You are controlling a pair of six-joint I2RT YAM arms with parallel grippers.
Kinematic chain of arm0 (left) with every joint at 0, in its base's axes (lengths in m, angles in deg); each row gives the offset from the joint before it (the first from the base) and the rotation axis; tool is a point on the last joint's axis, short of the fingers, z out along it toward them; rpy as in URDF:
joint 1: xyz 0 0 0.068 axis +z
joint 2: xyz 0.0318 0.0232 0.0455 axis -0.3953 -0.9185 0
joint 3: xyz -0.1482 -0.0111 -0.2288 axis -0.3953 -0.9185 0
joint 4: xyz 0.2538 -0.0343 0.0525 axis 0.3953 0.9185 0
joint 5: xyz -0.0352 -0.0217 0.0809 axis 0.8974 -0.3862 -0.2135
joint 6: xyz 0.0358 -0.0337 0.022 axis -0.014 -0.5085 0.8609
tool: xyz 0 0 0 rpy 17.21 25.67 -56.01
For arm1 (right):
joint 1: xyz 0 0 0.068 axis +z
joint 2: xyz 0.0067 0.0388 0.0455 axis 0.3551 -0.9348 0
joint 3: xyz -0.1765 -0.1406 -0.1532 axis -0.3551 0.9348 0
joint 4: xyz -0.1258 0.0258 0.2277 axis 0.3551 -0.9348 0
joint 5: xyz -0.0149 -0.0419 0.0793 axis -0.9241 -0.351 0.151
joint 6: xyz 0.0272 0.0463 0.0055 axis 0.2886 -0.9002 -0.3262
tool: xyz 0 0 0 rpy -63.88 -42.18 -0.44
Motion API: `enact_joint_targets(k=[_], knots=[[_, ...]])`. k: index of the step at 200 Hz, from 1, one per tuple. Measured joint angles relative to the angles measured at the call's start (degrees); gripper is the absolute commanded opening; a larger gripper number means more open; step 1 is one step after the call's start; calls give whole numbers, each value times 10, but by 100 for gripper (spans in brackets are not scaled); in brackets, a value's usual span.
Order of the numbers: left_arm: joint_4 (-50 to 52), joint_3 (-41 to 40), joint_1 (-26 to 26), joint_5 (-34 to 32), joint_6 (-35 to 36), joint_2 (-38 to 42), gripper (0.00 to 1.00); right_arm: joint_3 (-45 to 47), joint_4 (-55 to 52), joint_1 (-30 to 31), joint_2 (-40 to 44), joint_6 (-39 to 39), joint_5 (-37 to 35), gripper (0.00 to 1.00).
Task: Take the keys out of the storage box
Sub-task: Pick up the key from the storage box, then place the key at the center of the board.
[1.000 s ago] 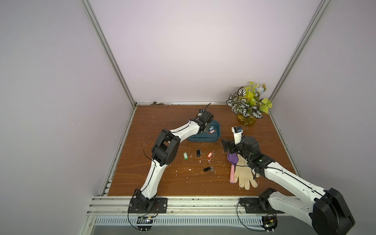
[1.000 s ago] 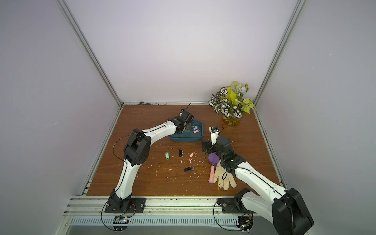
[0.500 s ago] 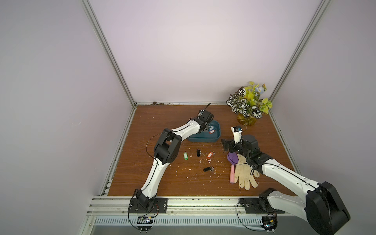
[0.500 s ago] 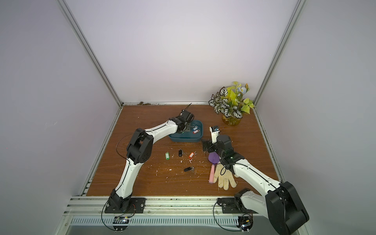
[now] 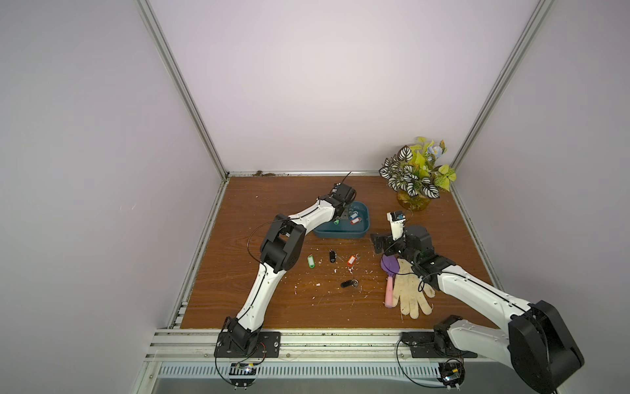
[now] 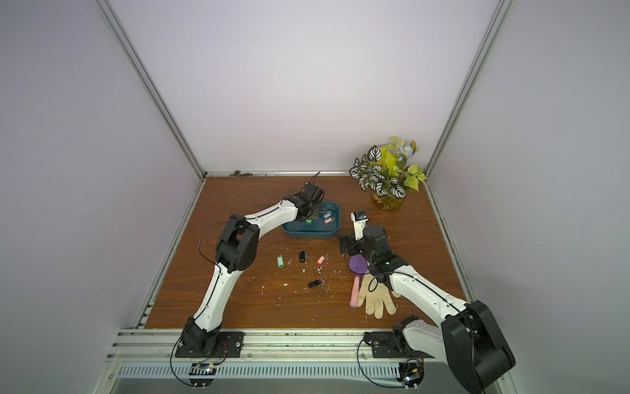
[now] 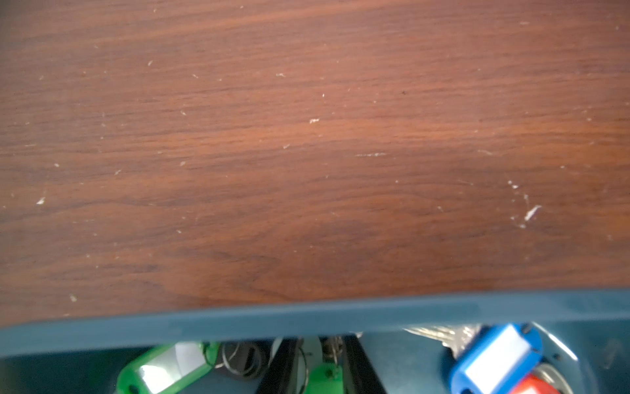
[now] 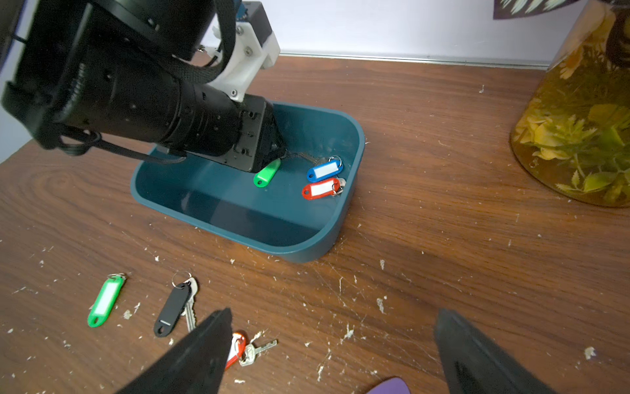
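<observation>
The dark teal storage box (image 5: 341, 234) (image 6: 306, 233) sits mid-table. My left gripper (image 7: 318, 341) reaches down into it (image 8: 272, 157), its black fingers (image 7: 358, 368) drawn in close on either side of a green key tag (image 7: 324, 377) (image 8: 267, 172). Another green-tagged key (image 7: 163, 370), a blue one (image 8: 324, 170) and a red one (image 8: 320, 189) also lie in the box. On the table in front lie several keys: green (image 5: 310, 261), black (image 5: 332, 256), orange (image 5: 351, 261). My right gripper (image 8: 334, 341) (image 5: 381, 242) hovers open and empty right of the box.
An amber plant pot (image 5: 414, 201) stands at the back right. A purple-and-pink trowel (image 5: 389, 269) and a pale glove (image 5: 410, 293) lie under my right arm. Another black-tagged key (image 5: 347, 283) lies nearer the front. White debris is scattered over the wooden table (image 7: 306, 170).
My left gripper has stayed inside the box while its jaws narrowed around the green tag. The right arm has shifted only slightly, its jaws still wide.
</observation>
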Motion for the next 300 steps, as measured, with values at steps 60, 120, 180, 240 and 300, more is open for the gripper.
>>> enact_joint_targets(k=[60, 120, 180, 240, 300], knots=[[7, 11, 0, -1, 8, -1, 0, 0, 5, -2, -3, 0, 12, 100], [7, 11, 0, -1, 12, -1, 0, 0, 12, -3, -6, 0, 15, 100], [8, 11, 0, -3, 20, 3, 0, 0, 17, -5, -6, 0, 26, 99], [9, 11, 0, -3, 28, 47, 0, 0, 25, -5, -6, -1, 28, 99], [8, -13, -3, 2, 30, 112, 0, 0, 31, -5, -6, -3, 39, 99]])
